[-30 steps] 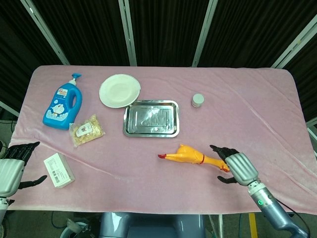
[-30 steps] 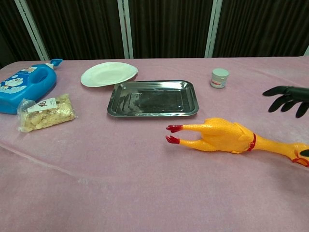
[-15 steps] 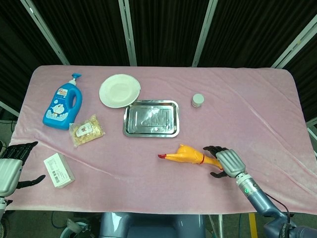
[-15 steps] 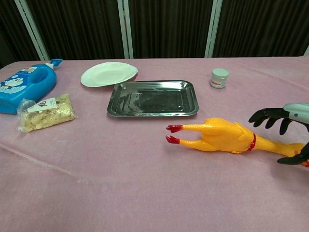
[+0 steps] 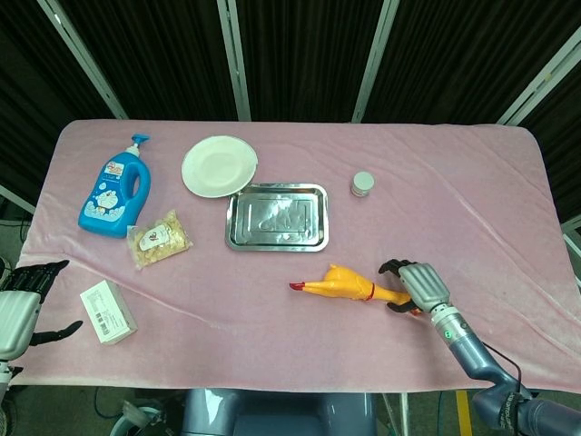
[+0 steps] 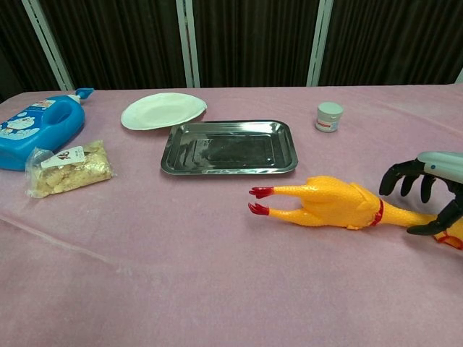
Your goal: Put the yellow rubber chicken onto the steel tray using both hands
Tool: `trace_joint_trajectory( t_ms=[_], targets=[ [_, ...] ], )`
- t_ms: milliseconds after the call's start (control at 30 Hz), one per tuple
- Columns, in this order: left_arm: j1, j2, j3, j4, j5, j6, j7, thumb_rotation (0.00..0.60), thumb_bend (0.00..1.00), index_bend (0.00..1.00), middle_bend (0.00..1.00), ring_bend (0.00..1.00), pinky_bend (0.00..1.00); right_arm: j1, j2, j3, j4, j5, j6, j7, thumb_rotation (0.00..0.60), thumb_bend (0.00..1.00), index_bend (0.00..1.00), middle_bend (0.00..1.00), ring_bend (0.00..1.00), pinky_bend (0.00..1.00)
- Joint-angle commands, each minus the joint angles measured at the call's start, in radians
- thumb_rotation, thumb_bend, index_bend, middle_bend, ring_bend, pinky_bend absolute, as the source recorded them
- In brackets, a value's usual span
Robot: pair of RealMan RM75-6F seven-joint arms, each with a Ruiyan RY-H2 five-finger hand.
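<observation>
The yellow rubber chicken (image 5: 348,284) (image 6: 329,202) lies flat on the pink cloth, red feet pointing left and head to the right. Behind it and to the left sits the steel tray (image 5: 234,222) (image 6: 230,168) with nothing in it. My right hand (image 5: 412,285) (image 6: 428,189) hovers at the chicken's neck and head end. Its dark fingers (image 6: 396,176) arch over the neck and the thumb lies on the near side, without closing on it. My left hand (image 5: 24,302) is open at the table's near left edge, far from the chicken. The chest view does not show it.
A white plate (image 5: 219,165) (image 6: 162,110) lies just behind the tray's left end. A blue bottle (image 5: 114,191) (image 6: 36,131), a snack bag (image 5: 160,238) (image 6: 68,168) and a white box (image 5: 107,312) are on the left. A small white jar (image 5: 362,184) (image 6: 328,116) stands right of the tray.
My right hand has come in from the right and dropped to the chicken's head end, its fingers now curving over the neck. The chicken and my left hand have stayed put.
</observation>
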Motion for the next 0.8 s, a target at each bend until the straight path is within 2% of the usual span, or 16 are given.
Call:
trace_joint_trajectory(
  t_ms=[33, 367, 567, 667, 800],
  targets=[
    [0.002, 0.000, 0.001, 0.000, -0.002, 0.001, 0.000, 0.600, 0.01, 0.13, 0.18, 0.16, 0.17, 0.004, -0.011, -0.005, 0.016, 0.001, -0.002, 0.013, 0.600, 0.26, 0.40, 0.34, 0.37, 0.46],
    [0.005, 0.004, 0.004, 0.000, 0.001, 0.002, -0.013, 0.600, 0.01, 0.14, 0.18, 0.16, 0.17, 0.005, -0.043, -0.025, 0.065, -0.032, 0.037, 0.044, 0.600, 0.45, 0.65, 0.52, 0.54, 0.68],
    [0.000, 0.008, 0.012, -0.004, 0.016, -0.008, -0.037, 0.600, 0.01, 0.15, 0.19, 0.16, 0.17, 0.010, -0.039, -0.038, 0.071, -0.069, 0.064, 0.091, 0.600, 0.49, 0.83, 0.64, 0.66, 0.81],
    [-0.011, 0.012, 0.012, 0.004, 0.030, -0.019, -0.050, 0.600, 0.01, 0.16, 0.19, 0.16, 0.17, 0.015, -0.013, -0.049, 0.055, -0.104, 0.085, 0.160, 0.600, 0.50, 0.90, 0.69, 0.71, 0.85],
    [-0.027, 0.001, 0.003, 0.024, 0.034, -0.031, -0.048, 0.600, 0.01, 0.17, 0.21, 0.16, 0.17, 0.026, 0.033, -0.066, 0.024, -0.142, 0.097, 0.274, 0.600, 0.50, 0.96, 0.73, 0.74, 0.89]
  ],
)
